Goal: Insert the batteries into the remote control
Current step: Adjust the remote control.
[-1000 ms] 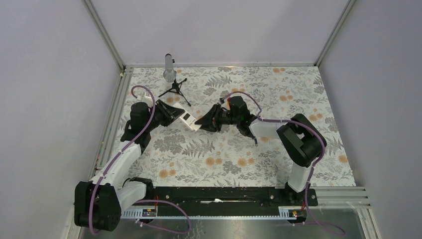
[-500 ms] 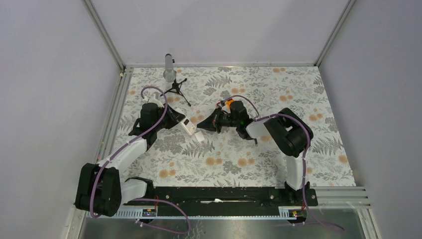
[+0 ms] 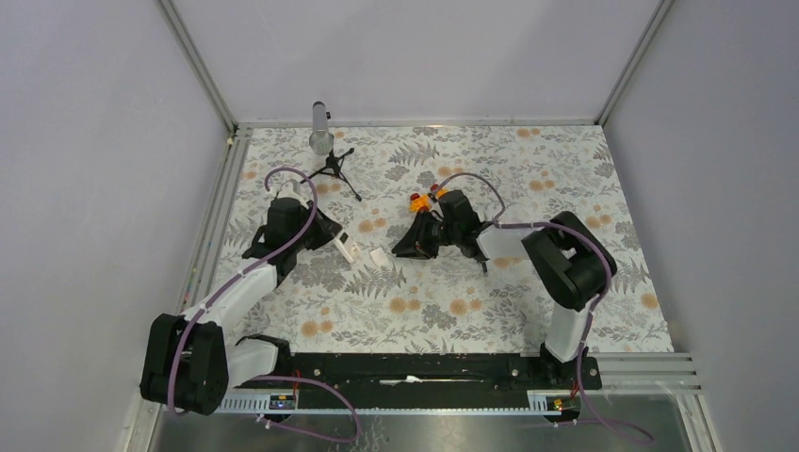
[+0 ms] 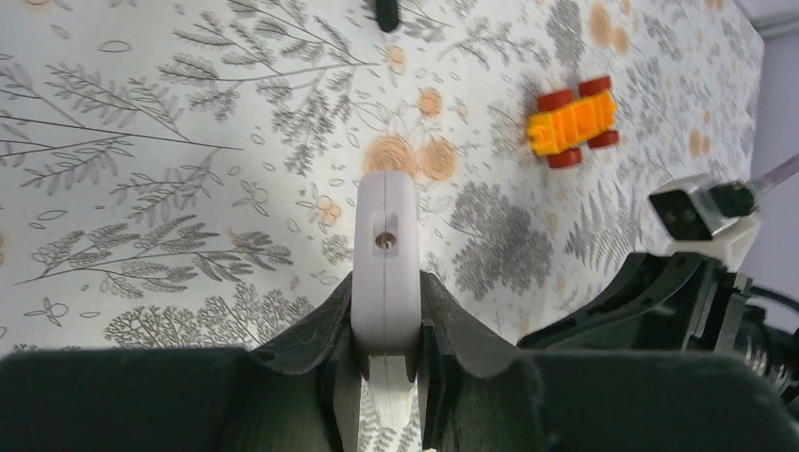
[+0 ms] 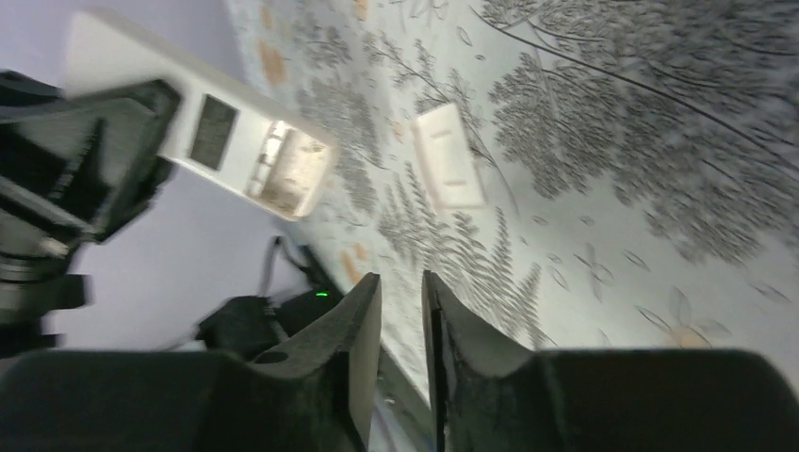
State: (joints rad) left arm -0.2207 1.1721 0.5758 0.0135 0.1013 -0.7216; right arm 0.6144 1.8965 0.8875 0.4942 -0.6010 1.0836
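Left gripper (image 4: 385,292) was clamped on the remote control (image 4: 384,235), pinching its front and back faces and holding it off the table (image 3: 565,169), out toward the middle. In the right wrist view the remote's battery bay (image 5: 287,174) lay uncovered and turned toward the right arm, and it looked empty, though that picture was blurred. The right gripper (image 5: 399,282) had its jaws drawn almost together, only a thin slit between them and nothing visible in it.

Only one of the 2 batteries showed, small and dark on the cloth just below the right arm's wrist, so where the other lay could not be told. To my eye the loading itself was not yet done.

To do it well, the left arm should have kept the remote rigid with the bay facing the right arm. The right gripper would need to take 1 battery near one end, line it up along the bay, seat the leading end against its contact and press the other end down flat.

Around them: the small white cover (image 5: 450,168) lay flat on the cloth just to the right of the remote, right in the approach path and easy to knock. The orange toy car (image 4: 572,122) sat near the right arm's wrist. A black tripod (image 3: 332,168) stood at the far left, well apart.
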